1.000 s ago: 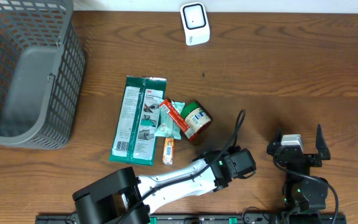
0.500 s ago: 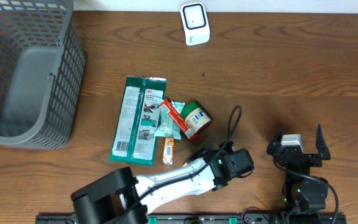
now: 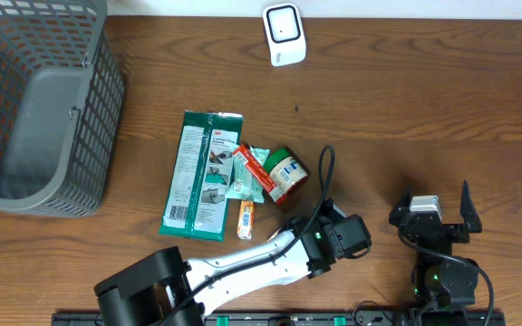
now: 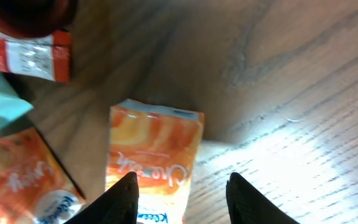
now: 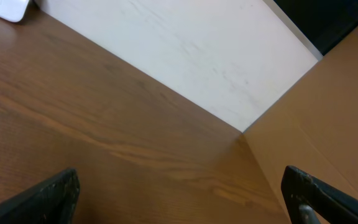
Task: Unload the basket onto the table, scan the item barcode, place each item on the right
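Left jaws: the left gripper (image 4: 182, 186) is part-spread and pinches nothing; wood grain shows in the right part of the gap between its two fingers.
Right jaws: the right gripper (image 5: 179, 186) is spread to the full and empty, looking across bare table (image 3: 424, 109).
Item: an orange sachet (image 4: 154, 155) lies flat on the table. It is closest to the jaws, so I judge it to be the one to scan.
Bearing from jaws: in the left wrist view the sachet sits at 11 o'clock of the gap. Its near end runs under the left-hand finger, and its right edge reaches into the gap.
Long axis: about 12 to 6 o'clock in that view, in line with the fingers' reach, so the jaws would close across its short width.
Neighbours: a second orange sachet (image 4: 23, 174) is just beside it at 8 o'clock, and a red packet (image 4: 30, 56) lies apart at 10 o'clock.
Nearer arm: the left, by far. Overhead, the right gripper is parked at 3 o'clock of the left wrist, well apart from the pile.
Left arm pose: the left arm (image 3: 243, 261) lies low along the near edge, reaching out from 7 o'clock. Its wrist is at 5 o'clock of the can (image 3: 286, 175), with the cable looped above it.
Scanner: the scanner (image 3: 284, 34) stands at 12 o'clock on the far edge, well apart.
Next move, judged: shift toward 9 o'clock to centre the sachet, then lower and close.
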